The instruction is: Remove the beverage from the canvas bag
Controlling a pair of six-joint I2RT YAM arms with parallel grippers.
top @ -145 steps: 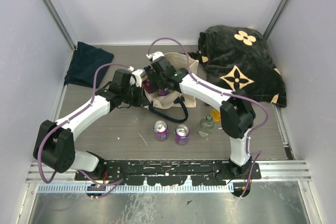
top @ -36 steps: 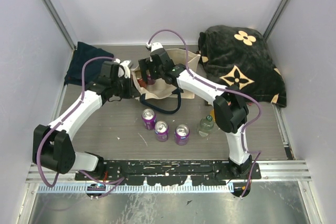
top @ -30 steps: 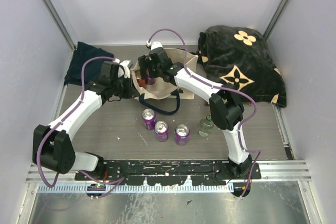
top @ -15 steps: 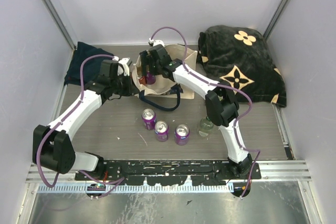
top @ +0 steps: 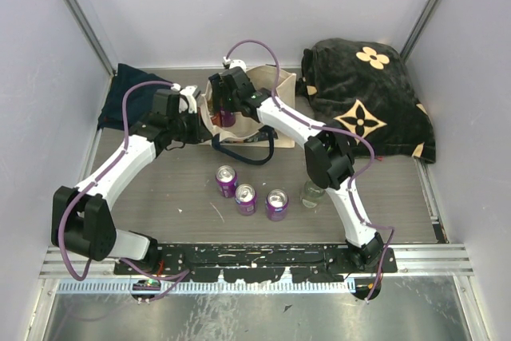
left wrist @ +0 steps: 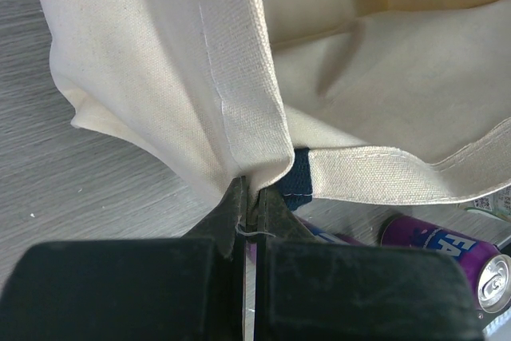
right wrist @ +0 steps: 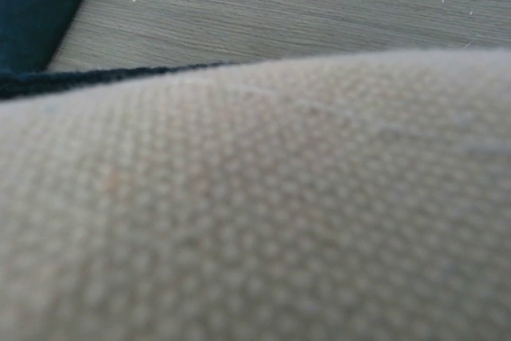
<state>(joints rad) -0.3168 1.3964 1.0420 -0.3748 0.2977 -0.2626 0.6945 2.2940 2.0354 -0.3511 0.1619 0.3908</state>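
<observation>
The canvas bag (top: 275,89) was cream with a plain, fine woven grain, and its handle (left wrist: 297,185) was navy blue. A can (top: 227,116) inside it showed purple. Three more cans (top: 245,199) were purple with silver tops, one bearing white lettering. The bench (top: 160,197) was grey with faint wood-grain streaks. The fabric bag (top: 383,129) was black, patterned with tan flower motifs. The cloth (top: 132,97) was dark navy. The left arm (top: 120,169) and right arm (top: 287,121) were white with black joints, trailing purple cables.
</observation>
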